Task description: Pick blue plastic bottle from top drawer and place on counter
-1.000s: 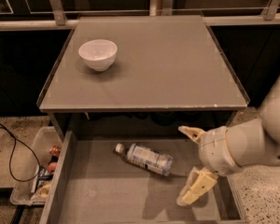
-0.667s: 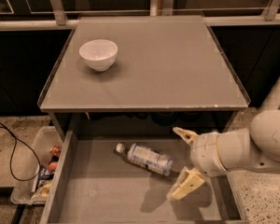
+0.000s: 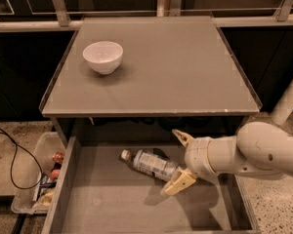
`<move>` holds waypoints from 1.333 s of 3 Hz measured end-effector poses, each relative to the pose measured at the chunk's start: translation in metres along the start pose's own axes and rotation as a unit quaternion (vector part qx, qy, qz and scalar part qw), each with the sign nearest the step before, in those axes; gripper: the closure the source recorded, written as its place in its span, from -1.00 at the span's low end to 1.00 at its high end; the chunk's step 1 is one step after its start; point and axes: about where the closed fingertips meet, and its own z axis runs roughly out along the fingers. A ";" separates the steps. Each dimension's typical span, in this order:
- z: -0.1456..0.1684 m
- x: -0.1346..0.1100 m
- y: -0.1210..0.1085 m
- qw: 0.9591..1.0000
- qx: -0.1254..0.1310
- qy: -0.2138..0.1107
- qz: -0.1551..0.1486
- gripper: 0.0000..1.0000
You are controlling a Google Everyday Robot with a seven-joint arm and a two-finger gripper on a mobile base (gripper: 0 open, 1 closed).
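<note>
The blue plastic bottle lies on its side in the open top drawer, white cap pointing left. My gripper is open inside the drawer at the bottle's right end, one yellowish finger behind it and the other in front of it. The bottle's bottom end sits between the fingers. The white arm reaches in from the right. The counter lies above the drawer.
A white bowl stands on the counter's left side. A clear plastic bin of clutter sits on the floor left of the drawer, beside a black cable. A white pole rises at the right.
My gripper has moved left across the drawer and now straddles the bottle's right end. The bottle has not moved.
</note>
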 end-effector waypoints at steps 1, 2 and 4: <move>0.027 0.019 -0.004 1.000 0.004 0.021 0.011 -1.00; 0.047 0.035 -0.006 0.999 0.007 0.044 0.017 -1.00; 0.061 0.044 -0.004 0.998 0.005 0.055 0.029 -0.61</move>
